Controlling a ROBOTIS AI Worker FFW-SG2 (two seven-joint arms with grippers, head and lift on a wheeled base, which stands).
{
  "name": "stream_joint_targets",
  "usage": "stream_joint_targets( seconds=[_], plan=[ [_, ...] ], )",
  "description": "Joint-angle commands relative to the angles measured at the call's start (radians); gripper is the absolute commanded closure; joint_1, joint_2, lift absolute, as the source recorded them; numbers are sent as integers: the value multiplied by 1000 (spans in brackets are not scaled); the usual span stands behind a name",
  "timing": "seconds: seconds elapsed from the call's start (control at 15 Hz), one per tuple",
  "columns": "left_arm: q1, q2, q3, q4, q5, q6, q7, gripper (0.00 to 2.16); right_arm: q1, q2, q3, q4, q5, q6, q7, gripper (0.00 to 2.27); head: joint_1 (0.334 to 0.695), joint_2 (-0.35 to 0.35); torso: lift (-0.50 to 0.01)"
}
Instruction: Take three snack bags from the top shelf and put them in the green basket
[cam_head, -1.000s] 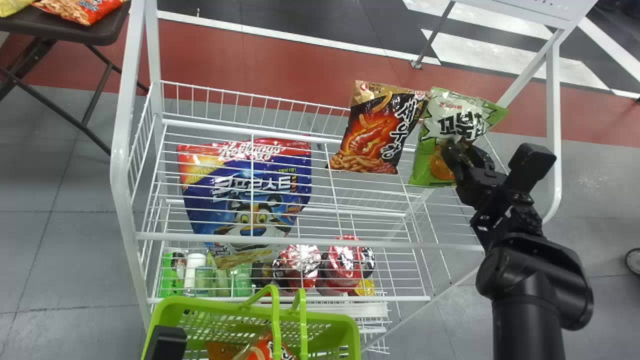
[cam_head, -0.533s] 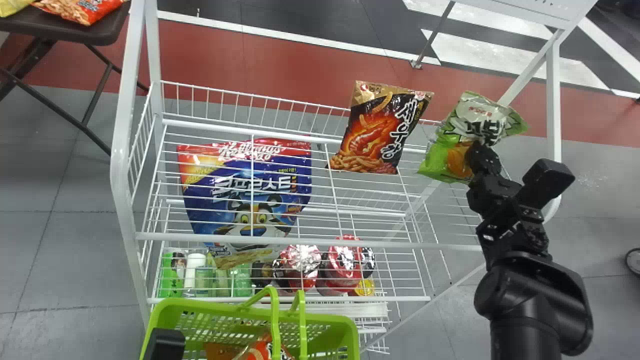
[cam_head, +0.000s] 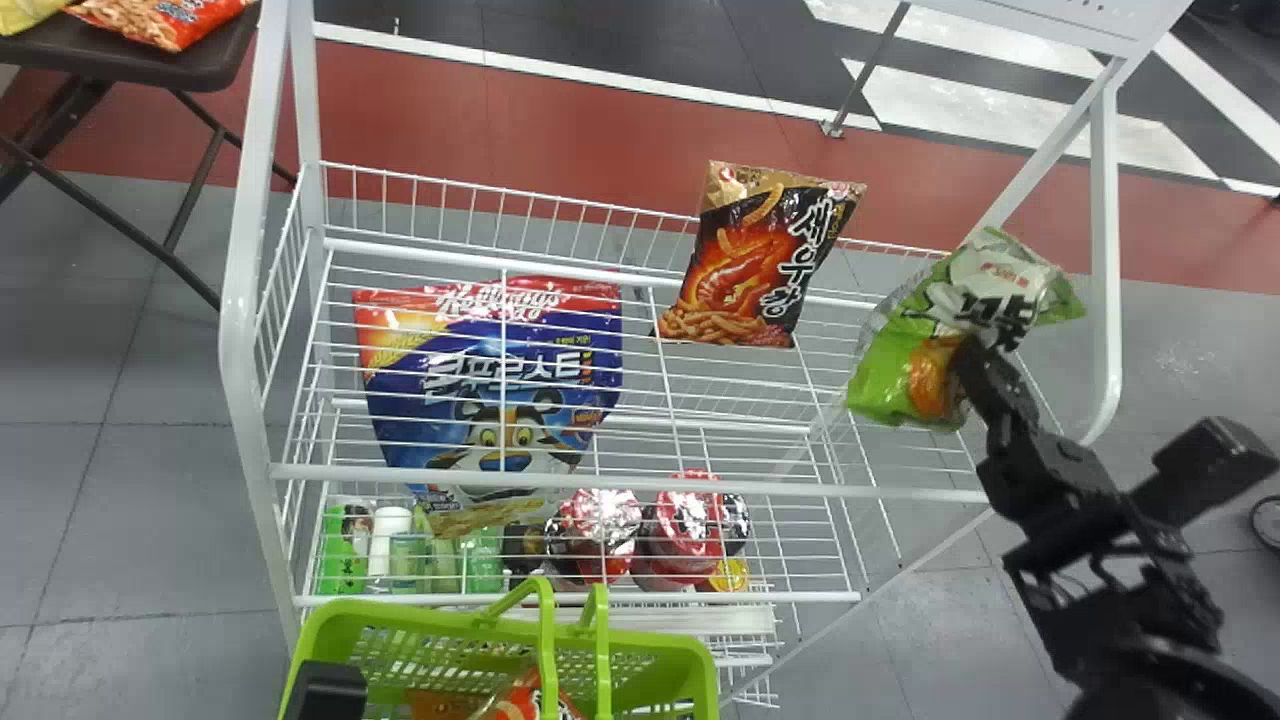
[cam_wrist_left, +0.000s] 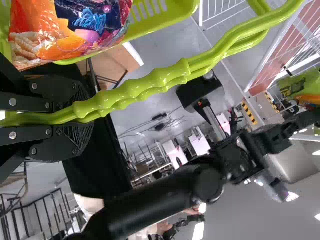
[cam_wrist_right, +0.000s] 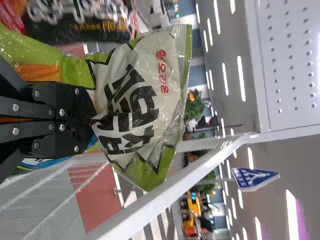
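In the head view my right gripper (cam_head: 970, 355) is shut on the green-and-white snack bag (cam_head: 905, 375), held over the rack's right end. The right wrist view has this gripper (cam_wrist_right: 90, 120) pinching the green-and-white bag (cam_wrist_right: 135, 105), which creases at the fingers. On the top shelf (cam_head: 600, 480), a black-and-orange snack bag (cam_head: 755, 265) leans at the back. The green basket (cam_head: 340, 615) stands at the front left, an orange snack bag (cam_head: 530, 700) inside. Beside it is my left gripper (cam_head: 325, 690); in the left wrist view that gripper (cam_wrist_left: 67, 117) is shut on the basket handles (cam_wrist_left: 165, 77).
A blue cereal bag (cam_head: 500, 385) shows through the wires left of centre. Cups and bottles (cam_head: 600, 540) stand lower down. White rack posts (cam_head: 1105, 250) rise at both sides. More snack bags (cam_head: 165, 20) lie on a dark table (cam_head: 130, 65) at the back left.
My right gripper has moved right and nearer the robot, carrying the green-and-white bag away from the black-and-orange one. That bag now tilts more. The left gripper and basket have hardly moved.
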Motion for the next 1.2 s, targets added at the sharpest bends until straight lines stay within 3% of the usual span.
stream_joint_targets(
  seconds=[0.0, 0.27, 0.6, 0.8, 1.0, 1.13],
  plan=[
    [1, -1, 0, 4, 0, -6, 2, 1578, 78, 59, -55, -128, -58, 182, 66, 2246, 695, -350, -33],
    [-1, -10, -5, 10, -3, -21, 11, 1578, 128, 60, -192, -218, -241, 744, 255, 2246, 695, -350, -33],
    [-7, -14, -14, 3, -23, -36, 43, 1578, 177, 60, -222, -296, -261, 1286, 425, 2250, 695, -350, -33],
    [-11, -14, -14, 1, -23, -36, 52, 1578, 185, 60, -221, -301, -251, 1286, 417, 2250, 695, -350, -33],
    [-13, -14, -12, -2, -23, -46, 52, 1578, 211, 59, -104, -244, -176, 1286, 376, 2246, 695, -350, -33],
    [-13, -14, -14, -17, -23, -43, 54, 1578, 217, 25, -6, -157, -144, 1286, 351, 2246, 695, -350, -33]
  ],
)
